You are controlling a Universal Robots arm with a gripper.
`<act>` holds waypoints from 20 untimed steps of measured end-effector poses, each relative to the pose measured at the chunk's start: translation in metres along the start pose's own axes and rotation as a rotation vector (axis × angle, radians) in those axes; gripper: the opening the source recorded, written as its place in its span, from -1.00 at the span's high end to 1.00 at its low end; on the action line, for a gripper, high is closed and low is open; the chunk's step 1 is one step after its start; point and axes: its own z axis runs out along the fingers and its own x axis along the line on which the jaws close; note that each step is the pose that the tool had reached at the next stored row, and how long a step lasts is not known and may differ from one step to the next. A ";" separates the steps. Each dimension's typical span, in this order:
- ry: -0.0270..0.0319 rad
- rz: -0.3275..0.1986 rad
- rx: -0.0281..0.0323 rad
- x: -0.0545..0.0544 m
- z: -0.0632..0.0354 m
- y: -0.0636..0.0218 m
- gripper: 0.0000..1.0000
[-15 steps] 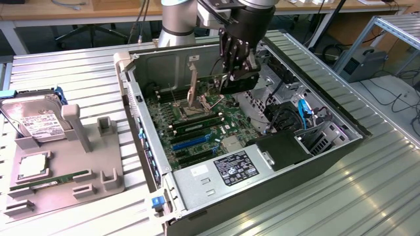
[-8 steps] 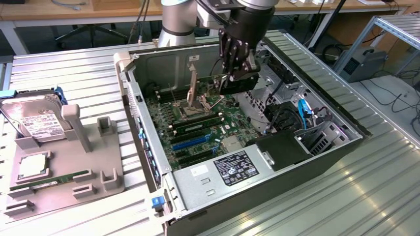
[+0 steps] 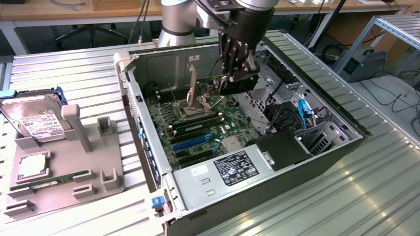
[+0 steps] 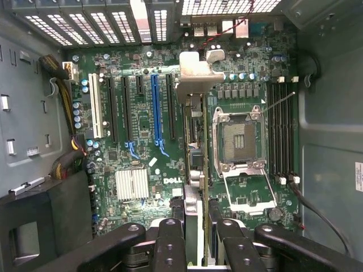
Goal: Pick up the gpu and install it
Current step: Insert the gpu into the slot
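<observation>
One gpu [image 3: 237,84] [image 4: 195,164]: hanging on edge under the gripper [image 3: 235,73] [image 4: 198,235] in the upper middle of the exterior view, inside the open computer case [image 3: 135,108].
Long axis: running parallel to the expansion slots in the wrist view, aiming the silver bracket [image 4: 198,71] at the vented rear wall and tucking the other end between the fingers.
Fan face: turning toward the exterior view's front.
Height: hovering above the motherboard [image 3: 226,120] [image 4: 142,147], beside the CPU socket [image 4: 241,139], not yet seated in a slot.
Blue slot [image 4: 156,107]: lying bare, just beside the card's line.
Fingers [image 4: 170,246]: clamping the gpu's upper edge, pressing on both flat faces.
Case: lying on its side, opening upward, on a ribbed metal table [image 3: 341,206].
Tray [image 3: 66,182]: sitting on the same table at the exterior view's left, carrying a hard drive [image 3: 36,120] and a RAM stick [image 3: 56,180].
Room: showing wooden desks [image 3: 66,7] along the top edge, cables dangling beneath, and an aluminium frame [image 3: 394,24] at upper right.
Look: showing a green circuit board, a black fan housing on one face and a silver metal bracket at one end; appearing thin and edge-on in the wrist view.
</observation>
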 end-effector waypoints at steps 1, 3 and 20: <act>0.0001 0.000 0.0000 0.000 0.0003 0.0001 0.47; 0.0001 0.000 0.0000 0.000 0.0007 0.0002 0.47; 0.0001 0.000 0.0000 0.000 0.0040 0.0009 0.47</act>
